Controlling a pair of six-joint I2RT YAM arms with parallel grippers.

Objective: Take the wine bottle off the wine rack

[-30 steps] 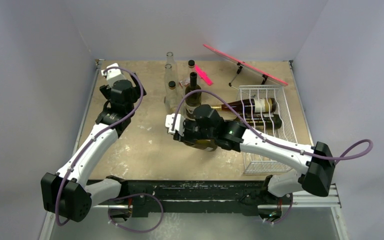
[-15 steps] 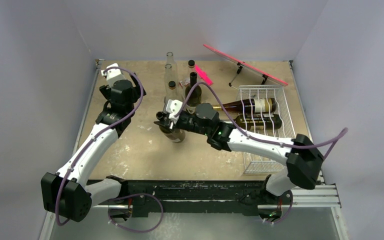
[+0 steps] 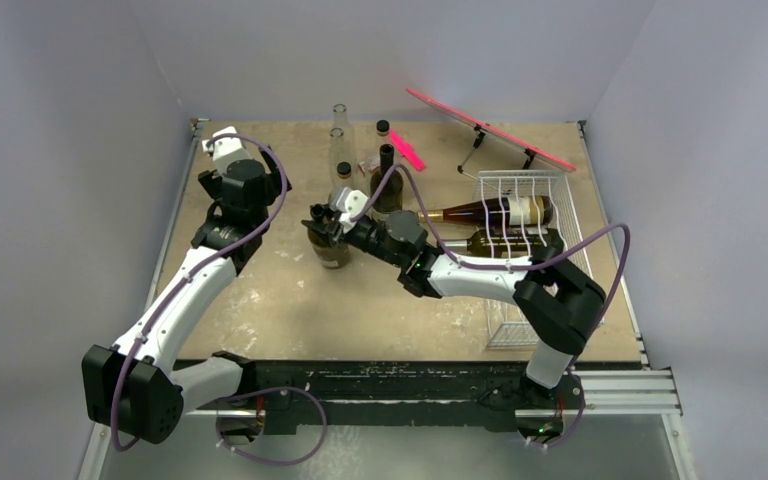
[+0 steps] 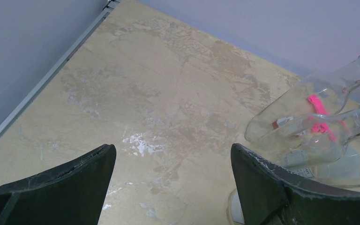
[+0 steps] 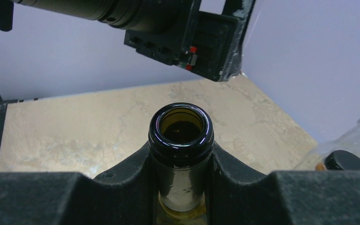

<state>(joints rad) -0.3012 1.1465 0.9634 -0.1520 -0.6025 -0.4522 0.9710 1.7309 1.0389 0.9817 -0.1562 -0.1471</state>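
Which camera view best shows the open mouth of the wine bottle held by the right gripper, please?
The right wrist view: the wine bottle is centred, mouth open, neck clamped by the right gripper. Top external shows its mouth only small, and its body below the gripper. Left wrist misses it.

Right wrist view: the wine bottle [image 5: 181,123] shows only mouth and neck; its body is hidden below the right pincer [image 5: 181,161]. Left wrist view: the clear bottles [image 4: 309,124] are cut off at the right edge, and the left pincer [image 4: 172,154] at the bottom edge. Top view: the right arm [image 3: 560,305] hides part of the wine rack [image 3: 525,178].
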